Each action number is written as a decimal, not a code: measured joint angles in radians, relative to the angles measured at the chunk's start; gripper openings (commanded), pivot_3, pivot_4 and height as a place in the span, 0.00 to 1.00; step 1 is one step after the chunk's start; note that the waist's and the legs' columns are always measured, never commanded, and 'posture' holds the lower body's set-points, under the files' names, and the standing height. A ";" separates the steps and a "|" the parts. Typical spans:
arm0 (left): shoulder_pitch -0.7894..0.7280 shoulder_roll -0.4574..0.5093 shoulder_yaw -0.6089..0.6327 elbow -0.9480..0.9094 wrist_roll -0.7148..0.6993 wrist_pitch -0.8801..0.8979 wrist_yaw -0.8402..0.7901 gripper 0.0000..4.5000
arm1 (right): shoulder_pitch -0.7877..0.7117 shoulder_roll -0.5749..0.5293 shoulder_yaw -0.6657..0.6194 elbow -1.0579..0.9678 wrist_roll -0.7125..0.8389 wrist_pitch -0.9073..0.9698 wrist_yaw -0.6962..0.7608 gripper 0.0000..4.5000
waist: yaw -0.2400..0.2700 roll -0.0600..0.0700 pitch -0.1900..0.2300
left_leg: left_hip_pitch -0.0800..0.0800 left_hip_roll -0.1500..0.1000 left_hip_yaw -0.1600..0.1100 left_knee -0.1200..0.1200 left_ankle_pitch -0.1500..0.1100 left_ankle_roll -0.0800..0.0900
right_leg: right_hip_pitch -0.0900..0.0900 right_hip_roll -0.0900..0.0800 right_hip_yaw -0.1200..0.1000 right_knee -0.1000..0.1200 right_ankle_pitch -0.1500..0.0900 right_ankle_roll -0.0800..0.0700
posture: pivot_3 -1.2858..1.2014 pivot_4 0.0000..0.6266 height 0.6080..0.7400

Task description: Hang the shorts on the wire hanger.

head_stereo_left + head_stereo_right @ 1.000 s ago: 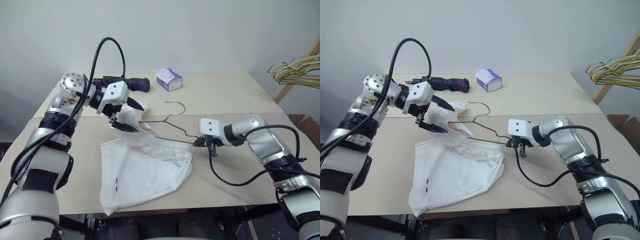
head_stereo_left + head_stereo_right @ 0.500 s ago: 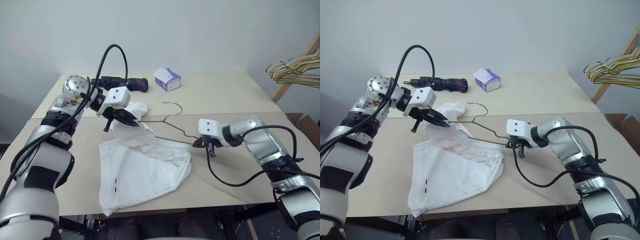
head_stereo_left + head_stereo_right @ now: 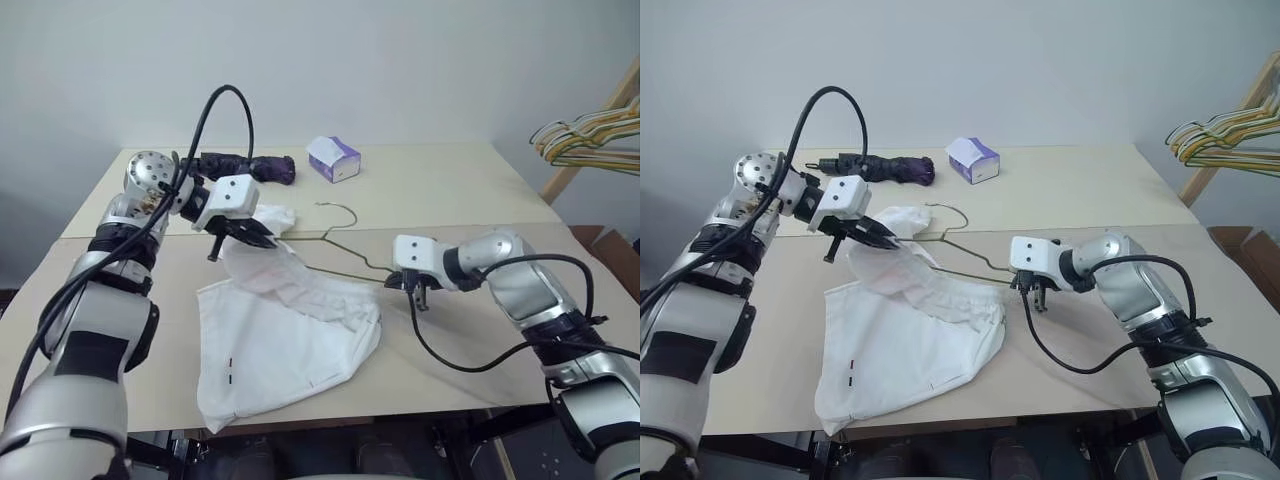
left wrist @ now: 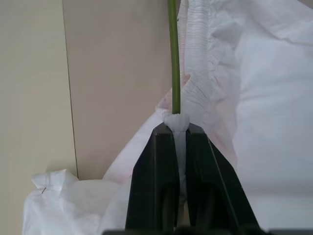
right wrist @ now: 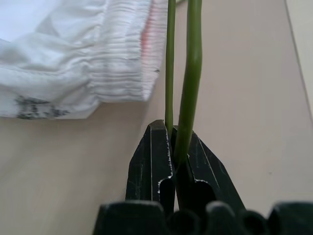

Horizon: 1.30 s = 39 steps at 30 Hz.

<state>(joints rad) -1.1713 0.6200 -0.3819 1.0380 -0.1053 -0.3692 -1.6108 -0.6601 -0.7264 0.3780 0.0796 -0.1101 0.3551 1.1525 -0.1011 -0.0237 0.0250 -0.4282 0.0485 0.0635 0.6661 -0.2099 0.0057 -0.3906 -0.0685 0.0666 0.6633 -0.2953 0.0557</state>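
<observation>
Shorts point(image 3: 285, 335) spread on table point(image 3: 470, 190), gathered waistband lifted, pinched with one hanger end in clenched left gripper point(image 3: 262, 238). Wire hanger point(image 3: 335, 245) raised over shorts, opposite corner clamped in closed right gripper point(image 5: 172, 139). Tissue box point(image 3: 335, 158) well behind.

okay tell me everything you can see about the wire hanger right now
The wire hanger is one thin, dull olive-grey metal wire bent into a triangle with a small hook at the top, which points toward the far side of the table. The right gripper is shut on one end corner; the left gripper pinches the shorts right at the wire. The opposite end sits inside the bunched white waistband.
</observation>
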 measured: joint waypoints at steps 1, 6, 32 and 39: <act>0.000 -0.004 0.010 0.001 0.007 0.000 0.000 0.00 | 0.001 0.000 -0.001 -0.001 -0.006 -0.028 -0.015 0.18 | 0.000 0.000 0.000 | 0.000 0.000 0.000 0.000 0.000 0.000 | 0.000 0.000 0.000 0.000 0.000 0.000 | 0.47 0.00 1.00; -0.003 -0.027 0.037 0.009 0.039 -0.007 0.001 0.00 | 0.009 0.005 -0.026 -0.028 0.000 -0.073 -0.054 0.55 | -0.003 0.000 0.000 | 0.000 0.000 0.000 0.000 0.000 0.000 | 0.000 0.000 0.000 0.000 0.000 0.000 | 0.46 0.00 1.00; -0.113 -0.007 0.162 0.137 0.165 -0.073 0.077 0.00 | 0.278 0.349 -0.526 -0.488 0.566 1.032 -0.443 0.96 | -0.053 0.000 0.000 | 0.001 0.000 -0.009 0.000 0.000 0.000 | 0.001 0.001 0.000 0.001 0.000 0.000 | 0.46 0.00 1.00; -0.113 0.005 0.170 0.136 0.165 -0.072 0.071 0.00 | 0.278 0.442 -0.473 -0.423 0.563 0.999 -0.570 0.61 | -0.048 0.000 0.000 | 0.001 0.000 -0.010 0.000 0.000 0.000 | 0.002 0.001 0.000 0.001 0.000 0.000 | 0.47 0.00 1.00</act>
<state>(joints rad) -1.2840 0.6252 -0.2119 1.1743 0.0599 -0.4414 -1.5399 -0.3816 -0.2844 -0.0950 -0.3435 0.4530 1.3544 0.5825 -0.1495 -0.0241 0.0247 -0.4276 0.0482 0.0539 0.6660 -0.2099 0.0057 -0.3890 -0.0679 0.0665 0.6646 -0.2954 0.0560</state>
